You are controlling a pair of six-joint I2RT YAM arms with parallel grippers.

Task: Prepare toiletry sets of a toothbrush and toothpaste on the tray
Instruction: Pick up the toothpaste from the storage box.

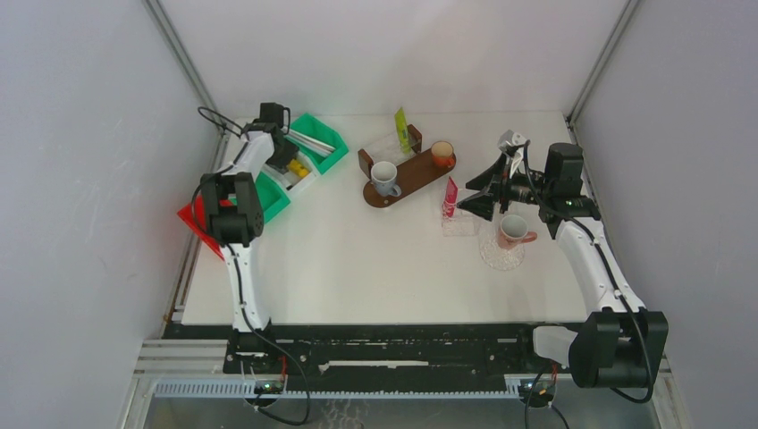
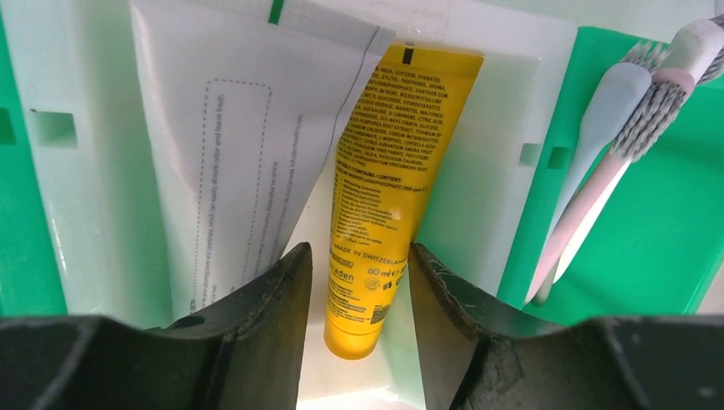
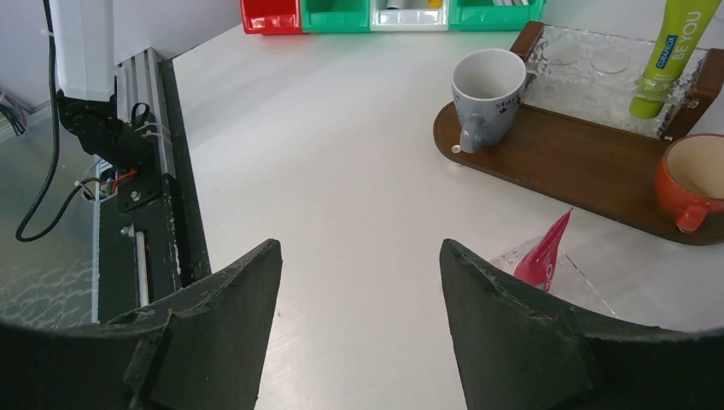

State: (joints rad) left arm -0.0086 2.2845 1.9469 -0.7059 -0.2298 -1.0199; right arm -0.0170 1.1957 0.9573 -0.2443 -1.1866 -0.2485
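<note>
I'm watching my left gripper [image 2: 359, 256] hanging at ten o'clock over the table [image 1: 357, 268], jaws spread either side of the yellow tube [image 2: 401, 154] lying in the white bin [image 2: 478, 201]. My right gripper [image 3: 359, 252] is hovering at two o'clock, jaws wide, holding nothing. The tray [image 3: 580, 171] at twelve is carrying a grey mug [image 3: 487, 85], an orange cup [image 3: 696, 179] and a green tube [image 3: 670, 60].

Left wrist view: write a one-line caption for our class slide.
Open left gripper straddling a yellow tube in the white bin, toothbrushes in the green bin alongside.
</note>
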